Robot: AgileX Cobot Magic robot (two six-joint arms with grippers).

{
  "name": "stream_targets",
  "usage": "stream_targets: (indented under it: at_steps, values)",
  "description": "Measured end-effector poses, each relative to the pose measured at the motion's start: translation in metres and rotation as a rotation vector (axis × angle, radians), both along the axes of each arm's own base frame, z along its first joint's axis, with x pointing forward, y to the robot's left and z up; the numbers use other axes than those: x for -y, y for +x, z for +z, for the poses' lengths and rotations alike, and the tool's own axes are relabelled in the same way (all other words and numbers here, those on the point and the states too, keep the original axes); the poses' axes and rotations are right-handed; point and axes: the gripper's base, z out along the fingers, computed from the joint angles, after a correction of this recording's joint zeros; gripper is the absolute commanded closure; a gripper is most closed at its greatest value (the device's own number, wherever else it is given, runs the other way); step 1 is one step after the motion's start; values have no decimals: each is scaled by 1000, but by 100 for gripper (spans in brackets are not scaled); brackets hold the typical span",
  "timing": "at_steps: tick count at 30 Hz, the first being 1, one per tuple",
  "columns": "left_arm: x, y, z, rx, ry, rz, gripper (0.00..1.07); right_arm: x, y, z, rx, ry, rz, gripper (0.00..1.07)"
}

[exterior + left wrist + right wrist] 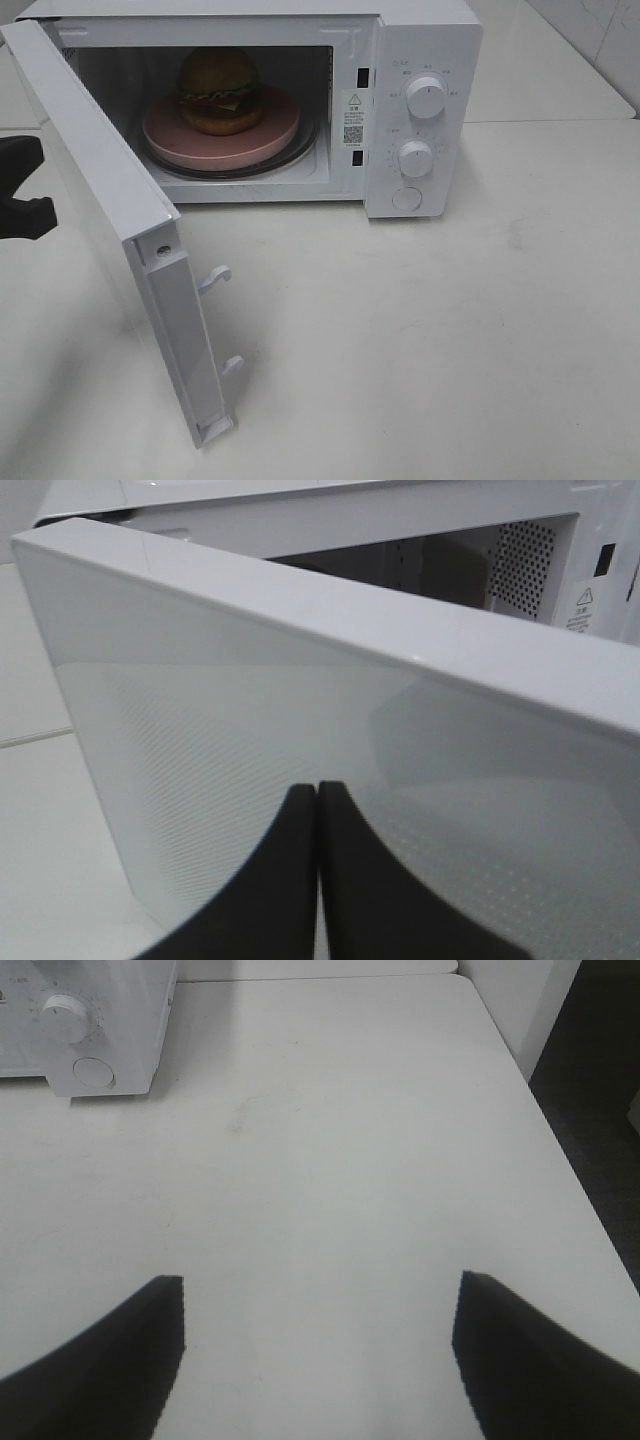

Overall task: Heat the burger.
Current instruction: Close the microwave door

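Burger on its plate inside the microwave at the far edge of the table, the clenched left gripper hovered behind the open door, which likely needed pushing shut.

The right hand hangs over the white tabletop. Its two dark fingers stand wide apart, and only the bare surface shows between them. Further away, a part of a white microwave stands on the tabletop. On its panel one knob is visible, with a round button just beside it. A faint grey smudge lies on the tabletop near the microwave. Beyond one edge of the tabletop there is dark floor.
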Motion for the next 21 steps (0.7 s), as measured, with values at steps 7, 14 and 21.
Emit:
stream_targets:
  at_steps: [7, 14, 21]
  values:
    - [22, 5, -8, -40, -34, -44, 107, 0, 0, 0, 0, 0, 0, 32]
    - [45, 9, -13, -63, -47, -96, 107, 0, 0, 0, 0, 0, 0, 32]
    - [74, 19, -10, -63, -73, -147, 107, 0, 0, 0, 0, 0, 0, 32]
